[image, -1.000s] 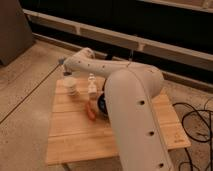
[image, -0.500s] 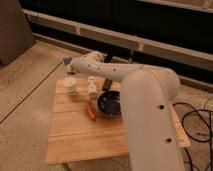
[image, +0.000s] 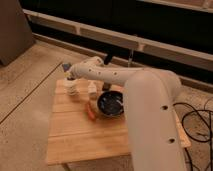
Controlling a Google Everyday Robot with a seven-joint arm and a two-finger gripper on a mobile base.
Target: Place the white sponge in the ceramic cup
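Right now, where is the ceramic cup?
The ceramic cup stands at the wooden table's far left corner, left of the white bottle, directly under the gripper.

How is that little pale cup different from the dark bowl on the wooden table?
The ceramic cup is small, pale and narrow; the dark bowl is wide, low and nearly black. The cup sits at the table's far left corner, right under the robot's hand; the bowl sits nearer the middle, away from the hand. Both stand upright on the wooden table.
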